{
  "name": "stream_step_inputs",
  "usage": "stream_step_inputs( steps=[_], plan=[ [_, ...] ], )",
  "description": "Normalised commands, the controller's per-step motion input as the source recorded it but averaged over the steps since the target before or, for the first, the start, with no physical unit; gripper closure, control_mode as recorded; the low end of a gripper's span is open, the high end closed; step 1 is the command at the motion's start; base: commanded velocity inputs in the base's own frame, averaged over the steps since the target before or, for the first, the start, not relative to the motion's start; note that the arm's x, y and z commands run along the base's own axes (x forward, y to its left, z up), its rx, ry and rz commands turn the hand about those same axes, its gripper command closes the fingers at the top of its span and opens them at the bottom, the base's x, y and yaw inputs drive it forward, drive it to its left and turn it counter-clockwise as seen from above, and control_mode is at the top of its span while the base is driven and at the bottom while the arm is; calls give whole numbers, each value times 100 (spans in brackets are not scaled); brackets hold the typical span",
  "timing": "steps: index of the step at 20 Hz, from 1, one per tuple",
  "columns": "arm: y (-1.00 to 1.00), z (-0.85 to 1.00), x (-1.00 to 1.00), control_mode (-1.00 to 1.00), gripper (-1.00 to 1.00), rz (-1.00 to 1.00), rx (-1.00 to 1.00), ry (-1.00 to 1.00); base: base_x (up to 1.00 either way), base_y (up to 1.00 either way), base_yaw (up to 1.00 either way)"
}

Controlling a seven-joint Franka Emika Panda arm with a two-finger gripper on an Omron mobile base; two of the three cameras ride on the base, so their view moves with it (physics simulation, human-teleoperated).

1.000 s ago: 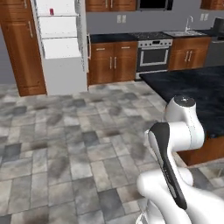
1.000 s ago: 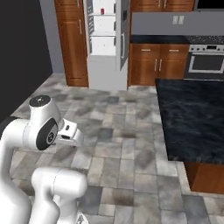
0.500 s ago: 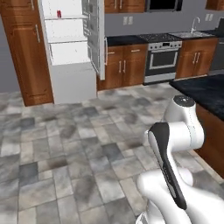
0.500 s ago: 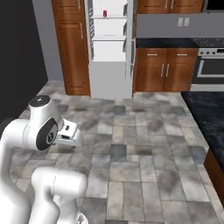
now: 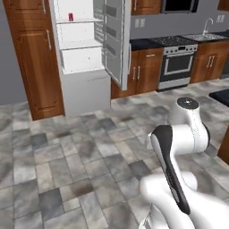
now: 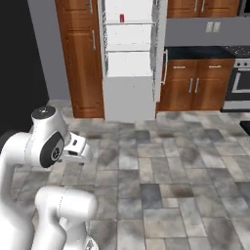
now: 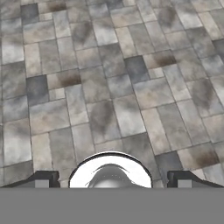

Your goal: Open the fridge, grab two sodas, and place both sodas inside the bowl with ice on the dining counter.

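The floor (image 5: 67,161) is made of grey stone tiles, some light and some dark, and it is wide and bare between the robot and the far wall. The fridge (image 5: 87,53) stands against that wall with its door (image 5: 115,38) swung open to the right, so the white shelves show. One red soda can (image 5: 70,17) stands on a high shelf inside. A tall brown wooden cabinet (image 5: 31,58) is just beside the fridge on the left. On the right are low brown cabinets (image 5: 143,71), a stove (image 5: 176,62) and a sink tap (image 5: 208,24). A dark corner of the dining counter (image 5: 221,96) peeks in at the right edge. The pincer (image 7: 109,179) points down at the tiles with its two tips far apart, holding nothing. Since a second ago the base has driven on, so the fridge now looks closer and more in the middle, and less of the counter shows.
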Motion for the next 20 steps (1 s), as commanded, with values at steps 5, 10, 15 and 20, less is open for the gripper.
stream_step_inputs(
  steps=[5, 10, 15, 20],
  plan=[
    [0, 0, 0, 100, -100, 0, 0, 0, 100, 61, -7],
    [0, 0, 0, 100, -100, 0, 0, 0, 100, 35, 0],
    [0, 0, 0, 100, -100, 0, 0, 0, 100, 30, 0],
    [0, 0, 0, 100, -100, 0, 0, 0, 100, 13, 0]
  ],
)
